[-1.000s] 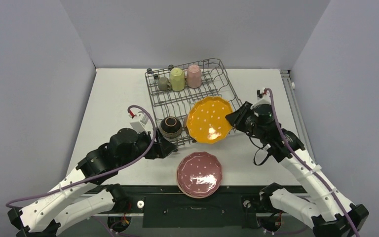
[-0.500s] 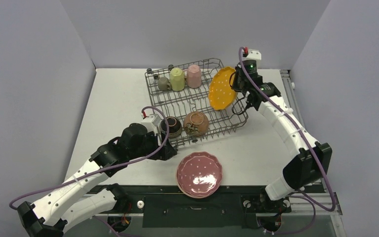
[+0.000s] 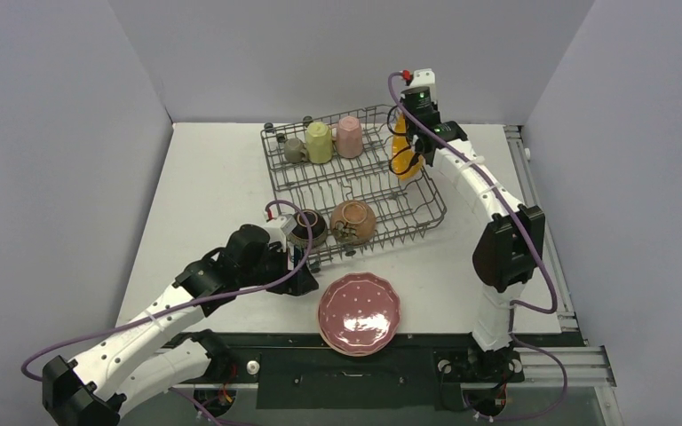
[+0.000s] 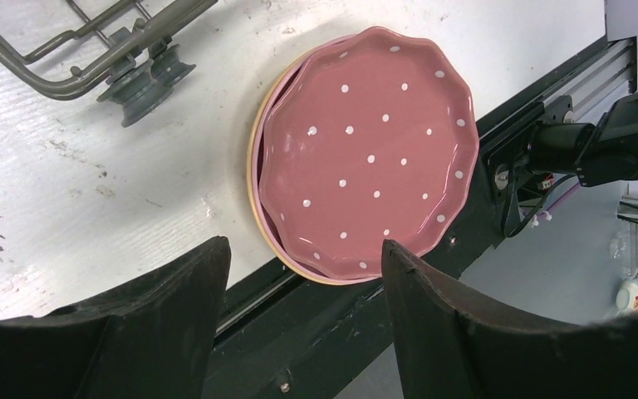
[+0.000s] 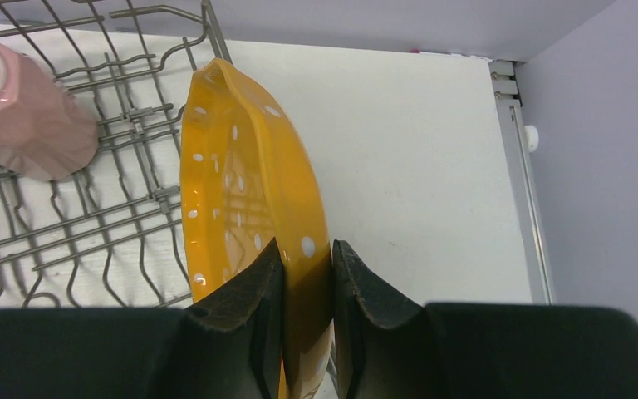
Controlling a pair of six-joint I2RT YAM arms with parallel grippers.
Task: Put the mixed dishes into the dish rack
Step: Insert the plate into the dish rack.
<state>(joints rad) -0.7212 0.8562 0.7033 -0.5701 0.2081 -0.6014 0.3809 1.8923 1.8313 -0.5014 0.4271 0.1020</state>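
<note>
Now | scuffed white table (image 3: 213, 177) under dish rack (image 3: 346, 182) | lilac walls (image 3: 346, 53)

Left claw (image 4: 303, 249) open, low; right claw (image 5: 307, 249) clamped, arm stretched far

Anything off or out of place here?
The pink plate hangs over the near edge of the table, with a pale rim showing under it, as if stacked on another plate. Nothing spilled or broken.

White table (image 3: 213, 177) boxed by plain grey-lilac walls (image 3: 337, 53); black rail (image 3: 346, 380) along near edge.
</note>
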